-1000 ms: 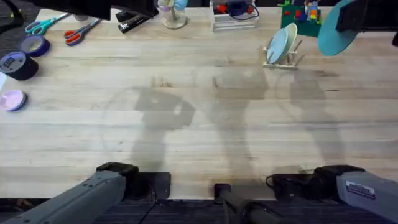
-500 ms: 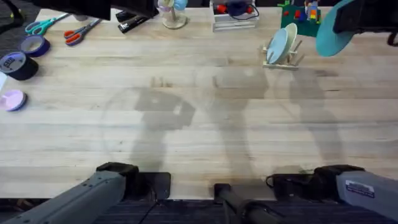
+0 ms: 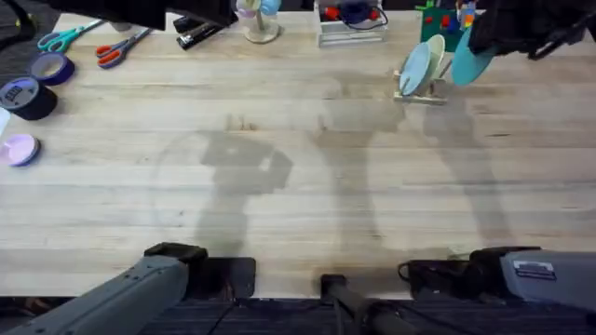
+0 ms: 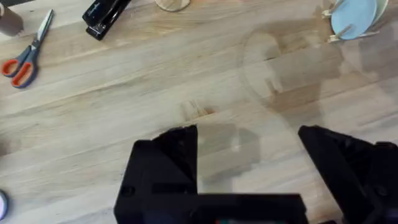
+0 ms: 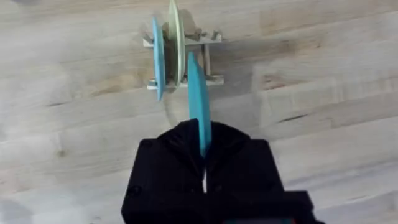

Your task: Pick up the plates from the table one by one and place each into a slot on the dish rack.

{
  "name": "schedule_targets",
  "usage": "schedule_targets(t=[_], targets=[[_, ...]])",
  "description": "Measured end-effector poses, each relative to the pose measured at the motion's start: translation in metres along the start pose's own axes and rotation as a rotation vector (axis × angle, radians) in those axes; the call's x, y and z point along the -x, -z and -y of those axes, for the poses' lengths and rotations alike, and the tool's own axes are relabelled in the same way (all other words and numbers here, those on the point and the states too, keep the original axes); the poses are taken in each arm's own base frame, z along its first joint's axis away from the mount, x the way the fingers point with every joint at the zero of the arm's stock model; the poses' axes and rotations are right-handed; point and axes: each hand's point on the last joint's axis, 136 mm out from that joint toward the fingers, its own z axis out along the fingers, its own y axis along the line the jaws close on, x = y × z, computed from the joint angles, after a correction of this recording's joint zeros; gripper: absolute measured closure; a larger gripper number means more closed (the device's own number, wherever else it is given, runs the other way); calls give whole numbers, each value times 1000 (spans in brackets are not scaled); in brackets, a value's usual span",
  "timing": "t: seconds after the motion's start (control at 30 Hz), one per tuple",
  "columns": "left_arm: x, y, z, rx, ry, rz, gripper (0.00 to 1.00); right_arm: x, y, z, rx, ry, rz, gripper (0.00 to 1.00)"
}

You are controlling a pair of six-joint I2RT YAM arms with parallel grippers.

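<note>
The dish rack (image 3: 424, 91) stands at the back right of the table (image 3: 298, 186). A paler light-blue plate (image 3: 414, 68) and the cream plate (image 3: 436, 48) stand upright in its slots. My right gripper (image 5: 204, 155) is shut on the turquoise plate (image 5: 199, 102), held edge-on just above the rack (image 5: 183, 62), beside the cream plate (image 5: 176, 43). In the overhead view the turquoise plate (image 3: 463, 59) hangs right of the rack. My left gripper (image 4: 249, 165) is open above bare wood, nothing between its fingers, the rack (image 4: 354, 18) far off.
Along the back edge lie a black stapler (image 3: 196, 35), a white wire organiser (image 3: 351, 26) and coloured toys (image 3: 452, 20). Scissors (image 3: 121, 48), tape rolls (image 3: 28, 93) and a small pink disc (image 3: 19, 149) sit at the left. The table's middle is bare wood.
My right gripper has carried the turquoise plate leftward to the rack and tilted it somewhat. The left arm has not moved.
</note>
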Motion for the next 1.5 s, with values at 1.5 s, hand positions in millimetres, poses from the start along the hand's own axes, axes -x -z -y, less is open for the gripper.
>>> schedule_targets(t=[1.5], targets=[[-1, 0, 0, 0, 1, -4, 6, 24, -55, 9, -63, -29, 4, 970]])
